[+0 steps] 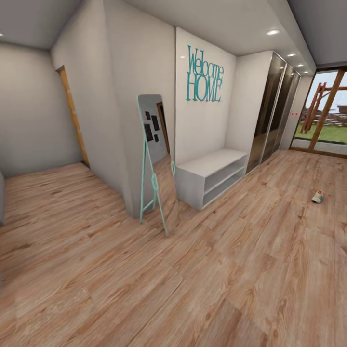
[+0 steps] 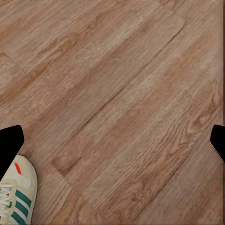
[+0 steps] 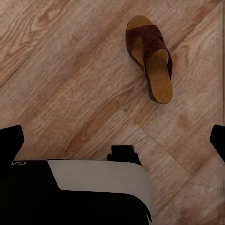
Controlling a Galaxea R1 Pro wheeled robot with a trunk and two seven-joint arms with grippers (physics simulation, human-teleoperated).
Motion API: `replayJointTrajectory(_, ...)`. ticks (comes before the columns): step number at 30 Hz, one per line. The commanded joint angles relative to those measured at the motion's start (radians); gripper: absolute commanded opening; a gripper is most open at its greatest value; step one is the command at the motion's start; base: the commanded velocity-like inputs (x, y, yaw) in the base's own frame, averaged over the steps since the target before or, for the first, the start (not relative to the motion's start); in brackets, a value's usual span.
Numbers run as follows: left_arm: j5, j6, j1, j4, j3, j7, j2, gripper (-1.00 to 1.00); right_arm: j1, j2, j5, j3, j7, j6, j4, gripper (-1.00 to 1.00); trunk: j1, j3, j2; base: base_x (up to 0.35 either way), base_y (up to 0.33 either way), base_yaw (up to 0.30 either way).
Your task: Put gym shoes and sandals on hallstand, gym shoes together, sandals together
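Note:
The hallstand (image 1: 210,169), a low pale grey-white unit with two open shelf rows, stands against the wall under a teal "Welcome HOME" sign. One gym shoe (image 1: 317,196) lies on the corridor floor (image 1: 231,270) far to the right. In the left wrist view a cream gym shoe (image 2: 15,197) with green stripes lies beside one fingertip of my left gripper (image 2: 112,143), which is open over bare planks. In the right wrist view a dark brown sandal (image 3: 150,58) lies on the floor, ahead of my right gripper (image 3: 112,138), which is open and holds nothing.
A teal-framed standing mirror (image 1: 153,159) leans at the wall corner left of the hallstand. Mirrored wardrobe doors (image 1: 274,111) run beyond it toward a glass door (image 1: 327,111). A doorway (image 1: 72,115) opens at the left. My base (image 3: 93,192) shows below the right gripper.

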Motion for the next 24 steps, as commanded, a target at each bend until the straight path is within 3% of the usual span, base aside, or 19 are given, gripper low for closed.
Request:
replayJointTrajectory(1, -0.002, -0.003, 0.0, 0.0, 0.0, -0.001, 0.0, 1.0, 0.0, 0.0, -0.001, -0.001, 0.0, 0.0, 0.0, 1.0, 0.0, -0.001, 0.0, 0.038, -0.106, 0.0)
replayJointTrajectory(10, -0.002, -0.003, 0.0, 0.0, 0.001, -0.001, 0.0, 1.0, 0.0, 0.0, -0.001, -0.001, 0.0, 0.0, 0.0, 1.0, 0.0, -0.001, 0.0, -0.007, -0.03, 0.0)
replayJointTrajectory(24, -0.002, -0.003, 0.0, 0.0, 0.001, -0.001, 0.0, 1.0, 0.0, 0.0, -0.001, -0.001, 0.0, 0.0, 0.001, 1.0, 0.0, -0.001, 0.0, -0.189, -0.138, 0.0)
